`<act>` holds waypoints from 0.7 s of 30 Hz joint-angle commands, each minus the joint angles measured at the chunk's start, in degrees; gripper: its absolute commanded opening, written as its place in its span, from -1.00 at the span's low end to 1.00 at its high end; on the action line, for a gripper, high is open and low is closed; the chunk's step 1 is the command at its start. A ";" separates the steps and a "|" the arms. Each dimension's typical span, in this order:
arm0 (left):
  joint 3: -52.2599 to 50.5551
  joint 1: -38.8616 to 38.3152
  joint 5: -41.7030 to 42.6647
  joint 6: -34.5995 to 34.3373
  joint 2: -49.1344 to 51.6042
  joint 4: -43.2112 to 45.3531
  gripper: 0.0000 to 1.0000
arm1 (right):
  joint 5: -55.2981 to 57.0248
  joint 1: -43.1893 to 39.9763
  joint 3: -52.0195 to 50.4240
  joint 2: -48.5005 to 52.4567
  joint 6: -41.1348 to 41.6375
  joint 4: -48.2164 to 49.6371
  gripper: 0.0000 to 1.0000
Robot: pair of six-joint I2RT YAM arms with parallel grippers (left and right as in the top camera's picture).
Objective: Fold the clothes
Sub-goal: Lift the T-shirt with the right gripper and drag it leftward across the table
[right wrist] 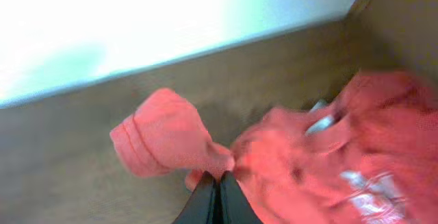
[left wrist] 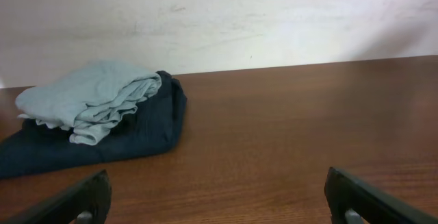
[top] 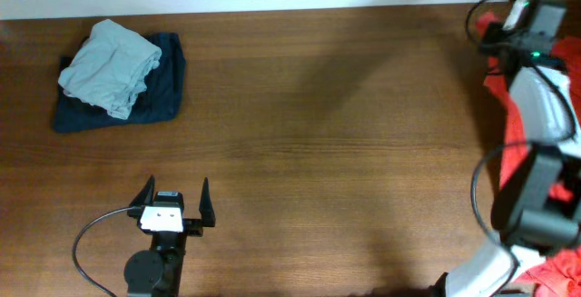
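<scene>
Overhead view, left to right. Far left: a pile (top: 118, 79) of two folded garments, pale grey on navy, lies near the far edge of the table (top: 318, 133), probably set aside so the middle is free for work. Near left: the left gripper (top: 176, 186) has its jaws spread wide and holds nothing. It hovers at the near edge, apparently waiting for cloth to arrive. Right: the red shirt (top: 508, 124) hangs from the right gripper at the right edge of the scene, partly hidden by the right arm (top: 536, 115). Right wrist view: the right gripper (right wrist: 219, 179) is clenched on a fold of the shirt beside a sleeve (right wrist: 161, 142), with white lettering (right wrist: 363, 183) further right. The pinch likely serves to drag the shirt toward the middle for spreading. Folding has not yet begun.
</scene>
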 commanded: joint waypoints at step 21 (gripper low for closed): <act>-0.22 -0.22 -0.59 0.90 -0.39 -0.07 0.98 | -16.65 12.92 2.27 -26.62 -3.10 -12.92 -0.92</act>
